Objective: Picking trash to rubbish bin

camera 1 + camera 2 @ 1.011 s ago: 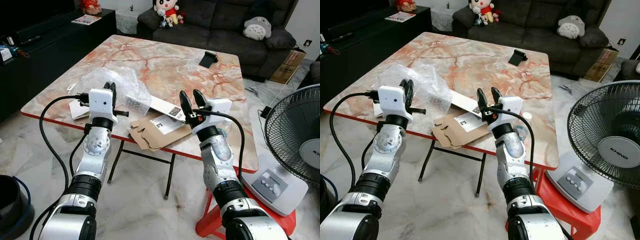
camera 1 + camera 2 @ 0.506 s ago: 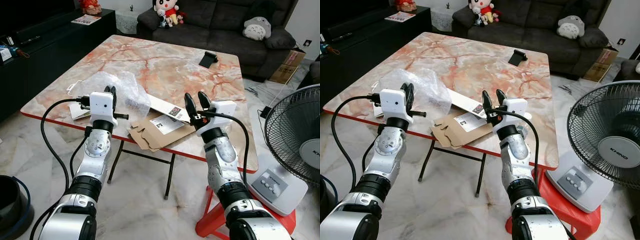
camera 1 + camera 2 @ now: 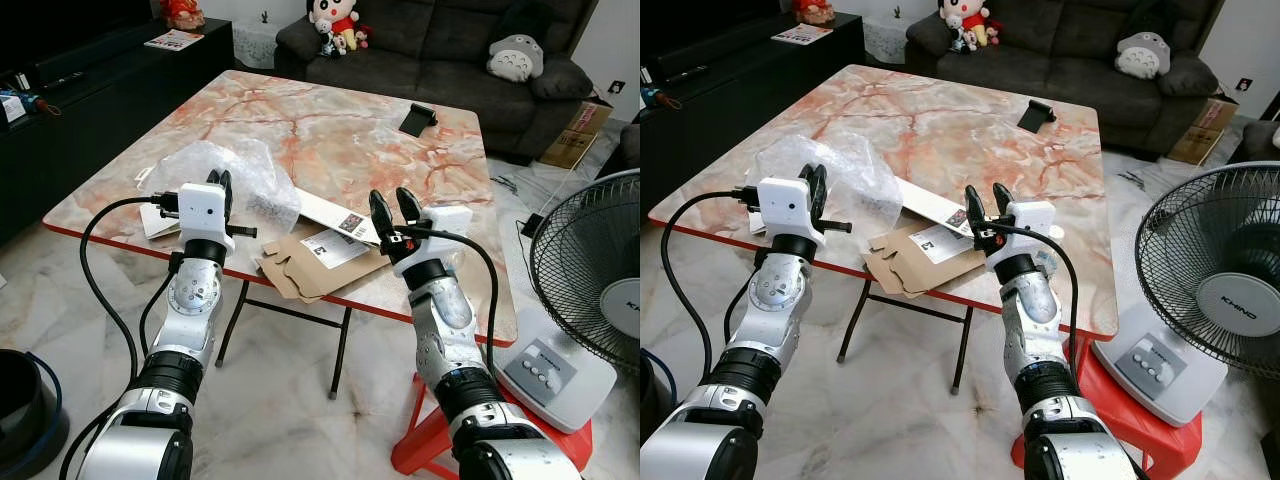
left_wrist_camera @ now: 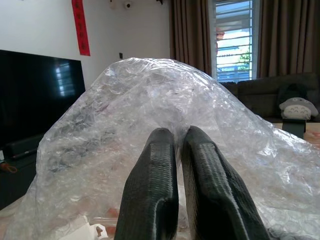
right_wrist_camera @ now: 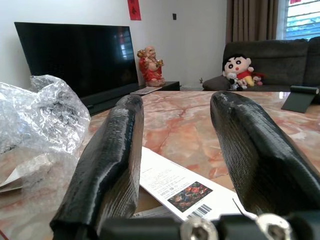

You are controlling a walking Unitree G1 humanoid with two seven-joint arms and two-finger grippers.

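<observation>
A: Well, left gripper [image 3: 219, 180]: fingers together, bubble wrap [image 4: 165, 115] held between the tips.
B: Right gripper [image 3: 392, 205]: fingers apart; flattened cardboard [image 3: 310, 262] and white slip [image 5: 175, 185] just ahead

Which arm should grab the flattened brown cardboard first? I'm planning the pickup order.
Probably the right. The right gripper hovers open beside the flattened brown cardboard, while the left gripper is shut, holding the clear bubble wrap.
</observation>
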